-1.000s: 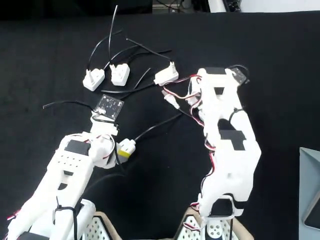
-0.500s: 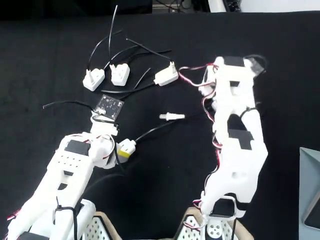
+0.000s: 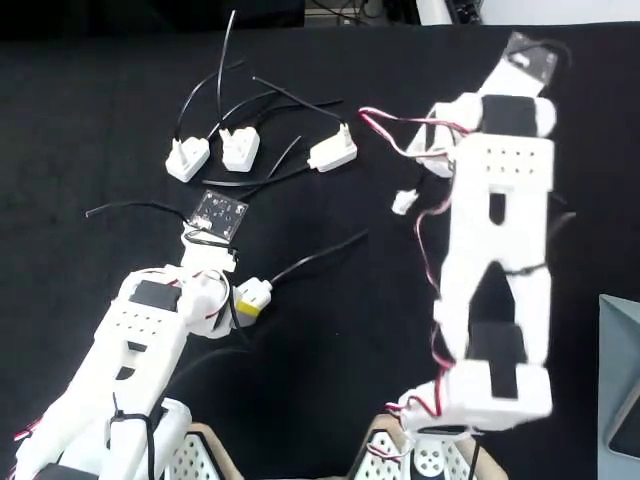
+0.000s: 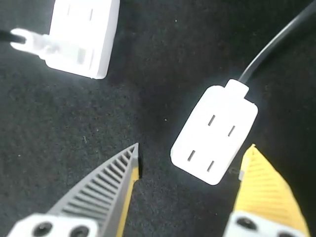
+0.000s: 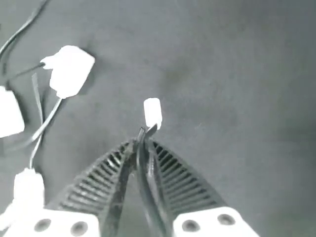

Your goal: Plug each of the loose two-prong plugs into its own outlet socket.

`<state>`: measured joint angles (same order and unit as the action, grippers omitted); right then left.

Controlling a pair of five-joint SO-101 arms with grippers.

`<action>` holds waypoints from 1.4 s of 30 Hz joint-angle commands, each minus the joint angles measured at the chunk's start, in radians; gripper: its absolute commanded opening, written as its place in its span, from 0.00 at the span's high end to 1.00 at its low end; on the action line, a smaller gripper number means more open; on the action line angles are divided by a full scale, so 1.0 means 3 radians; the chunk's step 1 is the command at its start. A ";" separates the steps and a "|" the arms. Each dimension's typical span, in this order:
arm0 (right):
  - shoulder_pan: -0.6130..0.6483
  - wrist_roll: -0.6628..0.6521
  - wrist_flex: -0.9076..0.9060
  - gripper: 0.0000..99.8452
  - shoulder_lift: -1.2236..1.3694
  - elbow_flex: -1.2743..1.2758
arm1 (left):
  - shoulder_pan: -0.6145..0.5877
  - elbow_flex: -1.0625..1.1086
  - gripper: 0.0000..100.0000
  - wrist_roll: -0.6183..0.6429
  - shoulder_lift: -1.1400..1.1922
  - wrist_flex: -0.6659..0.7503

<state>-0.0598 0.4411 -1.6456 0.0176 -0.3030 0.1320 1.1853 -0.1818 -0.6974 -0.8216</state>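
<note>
My left gripper (image 4: 194, 148) is open low over the black table, at the near left. A white two-outlet socket block (image 4: 215, 133) on a black cord lies between its fingers, close against the yellow finger (image 4: 256, 182). The same socket block (image 3: 254, 294) shows beside the left arm in the high view. My right gripper (image 5: 145, 133) is shut on a thin black cord just behind a small white plug (image 5: 152, 112). It holds that plug (image 3: 404, 202) above the table right of centre.
Three white adapters (image 3: 187, 158) (image 3: 240, 150) (image 3: 332, 152) with black cords lie at the far left. A small square camera board sits on the left arm, with another white socket (image 4: 81, 34) nearby. A grey box (image 3: 620, 380) stands at the right edge.
The right arm has stretched out and swung to the far right, carrying the small white plug up and right from mid-table. The left arm has not moved.
</note>
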 commanded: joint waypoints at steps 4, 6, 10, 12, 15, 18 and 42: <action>0.0031 -0.1043 -0.0046 0.99 -0.0340 0.0279 | 0.0018 -0.0008 0.68 0.0020 -0.0066 0.0056; 0.0113 -0.1376 -0.0046 0.99 -0.0294 0.0442 | 0.0018 -0.0008 0.68 0.0020 -0.0056 0.0082; 0.0435 -0.1877 -0.0046 0.99 -0.0079 0.0749 | 0.0018 -0.0003 0.68 0.0020 -0.0046 0.0138; 0.0629 -0.1995 0.0031 0.98 0.0054 0.0795 | 0.0018 -0.0003 0.68 0.0020 -0.0046 0.0138; 0.0829 -0.2005 0.0240 0.97 0.0187 0.0754 | 0.0018 -0.0003 0.68 0.0020 -0.0046 0.0133; 0.0956 -0.2005 0.0292 0.86 0.0192 0.0611 | 0.0018 -0.0003 0.68 0.0020 -0.0046 0.0133; 0.0690 -0.3319 0.0322 0.87 0.0228 0.1332 | 0.0018 0.0003 0.68 0.0020 -0.0046 0.0143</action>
<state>0.1320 -0.4196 -1.6241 0.1112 0.0483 0.1320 1.1884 -0.1818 -0.6974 -0.7971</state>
